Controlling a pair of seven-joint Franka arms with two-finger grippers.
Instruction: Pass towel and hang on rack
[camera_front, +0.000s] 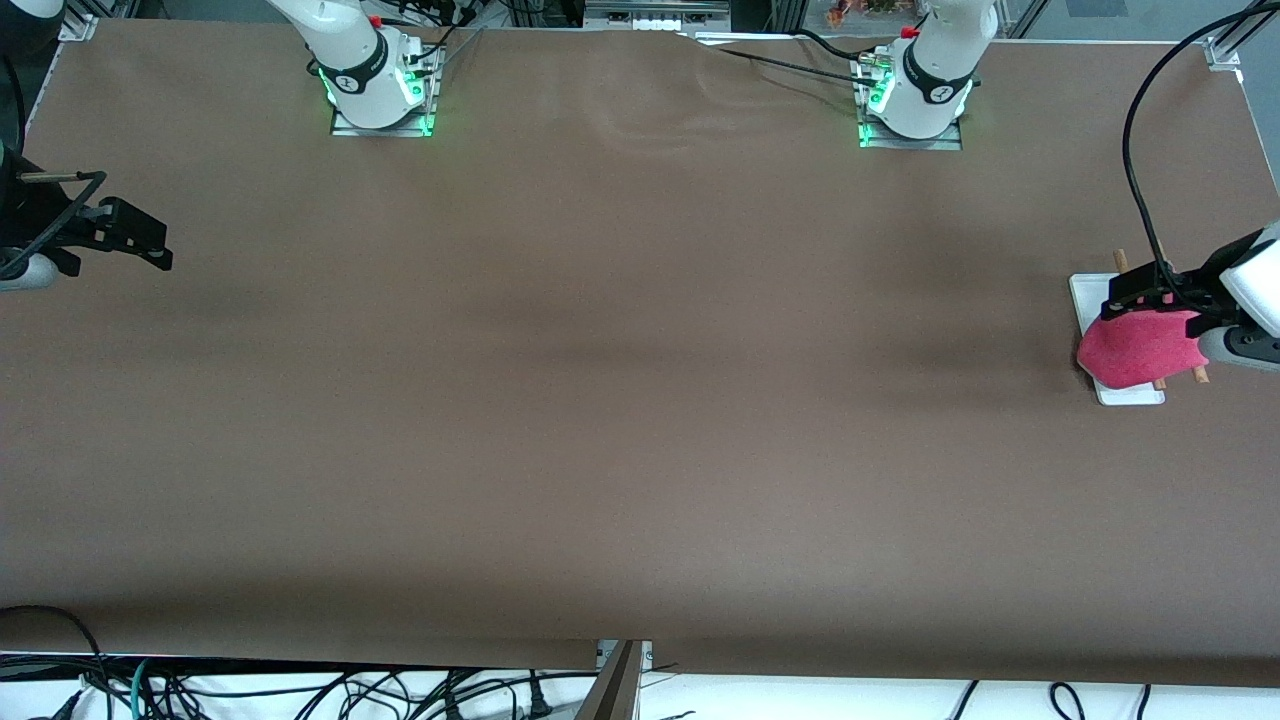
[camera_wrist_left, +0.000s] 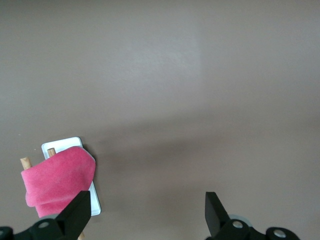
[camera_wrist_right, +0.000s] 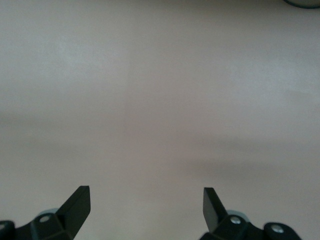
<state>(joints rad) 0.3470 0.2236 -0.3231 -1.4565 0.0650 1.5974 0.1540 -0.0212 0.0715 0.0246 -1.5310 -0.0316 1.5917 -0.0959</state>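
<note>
At the left arm's end of the table in the front view the towel (camera_front: 1140, 348) drapes over the rack (camera_front: 1128, 392) with the left gripper (camera_front: 1143, 294) above it, right gripper (camera_front: 150, 250) over bare table at the right arm's end; left wrist view: fingers (camera_wrist_left: 77, 212) spread wide, empty, towel hanging on the rack's rods; right wrist view: fingers (camera_wrist_right: 77, 205) wide apart, holding nothing.

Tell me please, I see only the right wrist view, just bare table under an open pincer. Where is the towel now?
Observer: The towel is draped over the rack, at the left arm's end of the table.
Operator: Is the left pincer holding it?
Observer: No. The left pincer is open and empty, up over the table beside the rack.
Operator: Does the towel cover the whole rack?
Observer: No. The rod ends and part of the white base show past the cloth.
Operator: And where is my right pincer?
Observer: The right pincer hangs over the right arm's end of the table, away from the rack.
</note>
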